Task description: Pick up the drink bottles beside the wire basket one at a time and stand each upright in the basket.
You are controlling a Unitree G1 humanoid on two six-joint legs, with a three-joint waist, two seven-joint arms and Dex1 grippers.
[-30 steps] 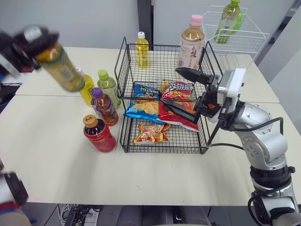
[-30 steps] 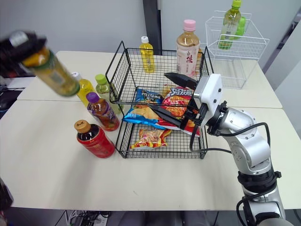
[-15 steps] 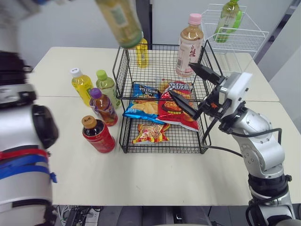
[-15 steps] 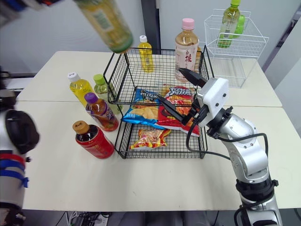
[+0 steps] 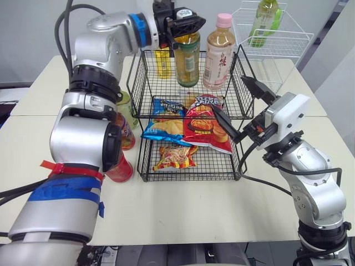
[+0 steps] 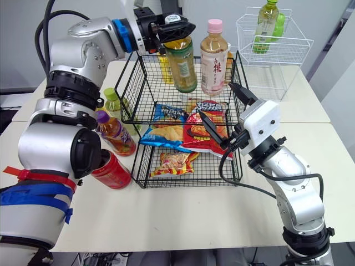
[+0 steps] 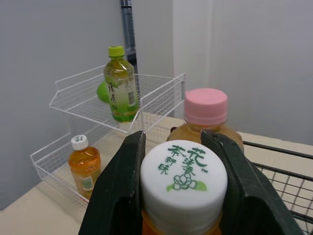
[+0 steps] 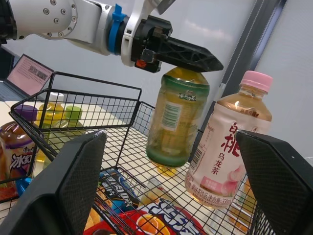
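My left gripper (image 5: 186,25) is shut on the white cap (image 7: 184,178) of a green tea bottle (image 5: 187,58). It holds the bottle nearly upright in the top tier of the black wire basket (image 5: 188,178); I cannot tell if its base touches the mesh. A pink-capped peach bottle (image 5: 217,52) stands in the same tier, and a small yellow bottle (image 5: 162,61) behind the basket. Left of the basket are a green-capped bottle (image 6: 112,97), a purple-capped bottle (image 6: 113,133) and a red bottle (image 6: 111,169), partly hidden by my left arm. My right gripper (image 5: 241,108) hangs open at the basket's right front corner.
Snack bags lie in the basket: a blue one (image 5: 166,127), a red one (image 5: 205,124) and a small one (image 5: 175,158) in the lower tier. A white wire rack (image 5: 272,41) with a green bottle (image 5: 260,16) stands at the back right.
My left arm has swung the green tea bottle from the far left, up and over, into the basket's top tier and turned it upright. The right gripper has drifted slightly rightward.
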